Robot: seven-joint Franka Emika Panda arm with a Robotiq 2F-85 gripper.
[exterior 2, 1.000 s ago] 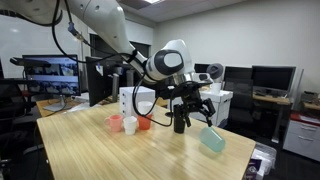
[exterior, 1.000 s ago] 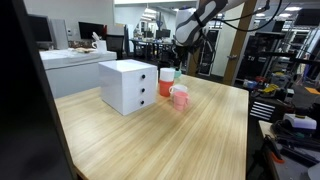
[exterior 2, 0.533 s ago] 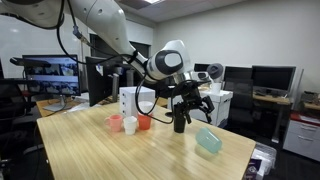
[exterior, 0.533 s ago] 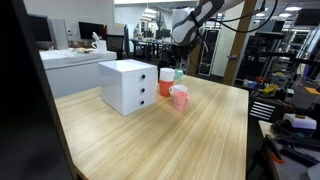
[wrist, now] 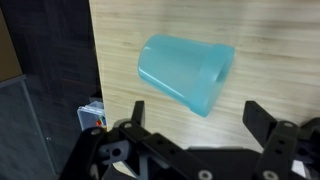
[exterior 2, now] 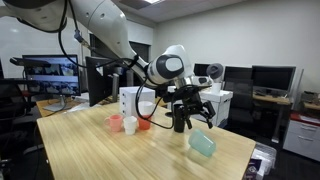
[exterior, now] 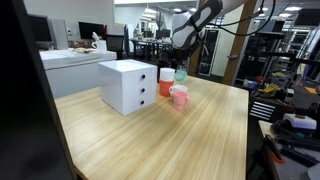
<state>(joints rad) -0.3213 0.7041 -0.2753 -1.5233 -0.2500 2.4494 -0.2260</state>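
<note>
free: table [exterior 2: 95,155] around teal cup [exterior 2: 203,144] | obstacles: 3 mugs [exterior 2: 130,124], drawer box [exterior: 125,88]

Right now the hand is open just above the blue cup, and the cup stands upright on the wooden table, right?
Not quite: the hand is open just above the blue cup, but the cup lies on its side on the wooden table, not upright. The wrist view shows it, mouth facing sideways.

You can see the blue cup [wrist: 185,70] looks like smooth plastic, a little shiny. The table [wrist: 270,40] is pale wood with fine lines. Your gripper [wrist: 198,115] looks dull black.
</note>
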